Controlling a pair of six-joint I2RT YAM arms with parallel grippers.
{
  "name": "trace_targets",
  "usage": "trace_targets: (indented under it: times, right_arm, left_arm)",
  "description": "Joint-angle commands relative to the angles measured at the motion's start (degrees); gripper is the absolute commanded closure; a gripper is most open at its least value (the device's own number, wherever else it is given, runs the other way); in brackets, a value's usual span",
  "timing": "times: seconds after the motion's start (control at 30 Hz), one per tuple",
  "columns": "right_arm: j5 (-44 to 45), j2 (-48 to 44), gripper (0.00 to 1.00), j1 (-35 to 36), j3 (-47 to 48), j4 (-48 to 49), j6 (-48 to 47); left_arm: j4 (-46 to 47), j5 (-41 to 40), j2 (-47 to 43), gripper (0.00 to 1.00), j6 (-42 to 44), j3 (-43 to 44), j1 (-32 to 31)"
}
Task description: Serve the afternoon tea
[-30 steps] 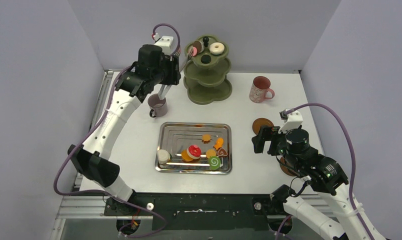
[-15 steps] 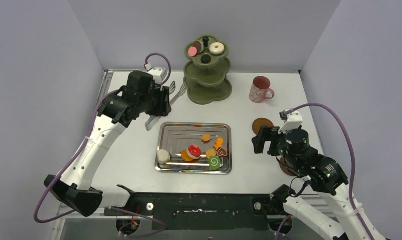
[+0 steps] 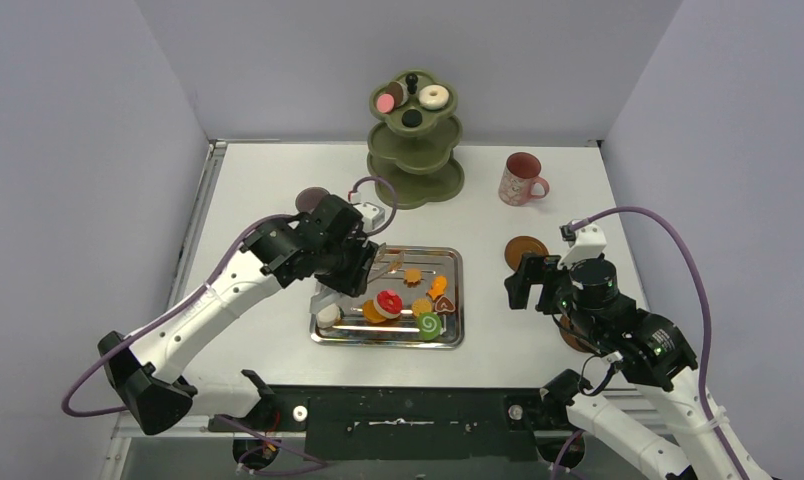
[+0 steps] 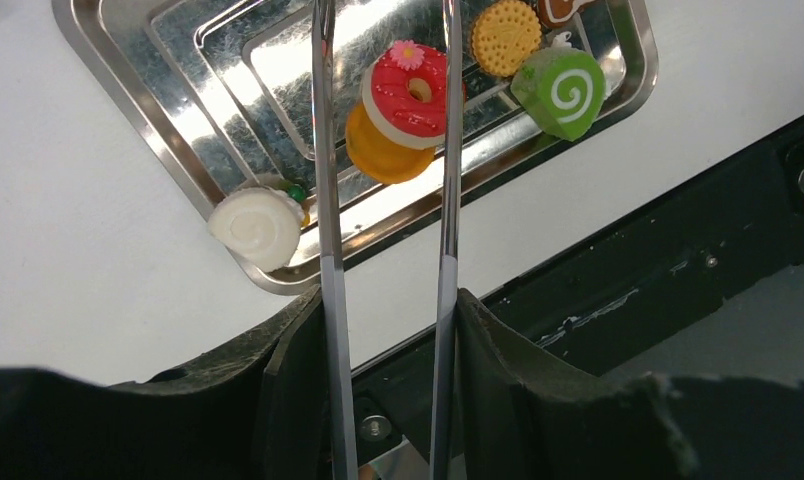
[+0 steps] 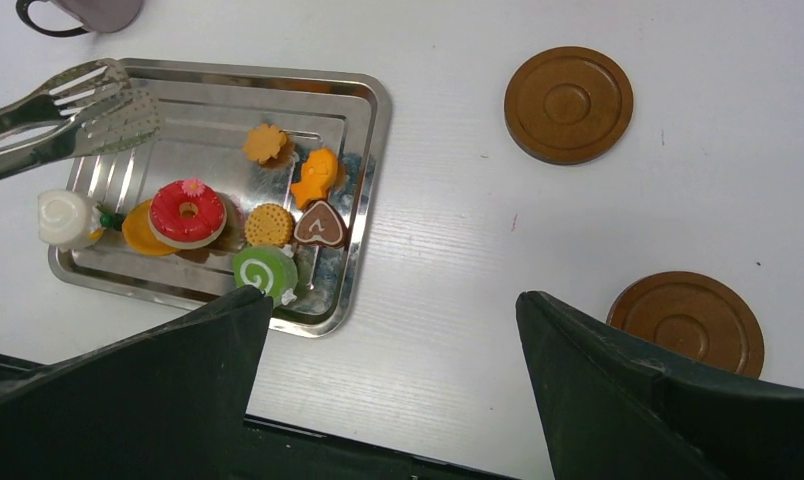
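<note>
Over the left half of the steel tray (image 5: 210, 108), the left gripper (image 4: 386, 305) is clamped on the handle end of the metal tongs (image 4: 326, 200), one finger pressing each arm from outside. The tong arms stand apart, with nothing caught between them.

From the right wrist camera the tong tips hang above the far-left part of the tray. The red donut (image 5: 188, 213) lies toward the near side of them and a little right, resting on an orange disc (image 4: 378, 155). From the left wrist camera the donut sits between the two tong arms but well back from the tips, which run out of the top of that picture. My reading is that the tips must draw back toward the near edge and dip before they can close on it.

A white swirl roll (image 4: 253, 227) sits at the tray's near-left corner, just outside the left tong arm. A green swirl piece (image 4: 558, 88) lies off to the right.

Far across the table, the olive-green stand (image 3: 415, 150) already carries a few sweets on its top tier.

To the right, the right gripper (image 5: 393, 300) hovers with fingers spread wide and empty, nearer the two brown coasters (image 5: 568, 103) than the tray. The left arm is clearly the one placed for the pick.
</note>
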Motion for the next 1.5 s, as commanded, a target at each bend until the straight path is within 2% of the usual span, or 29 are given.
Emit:
trace_targets:
  times: [0.0,0.23,0.83,1.3,1.47]
  right_arm:
    - [1.2,0.0,0.00,-0.3,3.3,-0.5,1.0]
    - [1.4,0.0,0.00,-0.4,3.1,-0.6,0.4]
    - [-0.8,1.1,0.00,-0.3,1.6,1.4,-2.1]
    - [0.5,-0.6,0.00,-0.3,0.3,1.9,-2.5]
    - [1.2,0.9,0.00,-0.3,1.2,1.7,-3.8]
  left_arm:
    - [3.2,0.2,1.9,0.59,-0.9,1.2,-1.4]
    - [7.0,0.4,6.6,0.59,0.0,1.4,-2.2]
    - [17.6,0.7,11.9,0.58,-0.3,-6.4,-3.1]
    - [21.1,1.4,15.1,0.58,-1.0,-7.8,-4.1]
    - [20.7,0.5,15.8,0.61,-1.2,-7.3,-4.5]
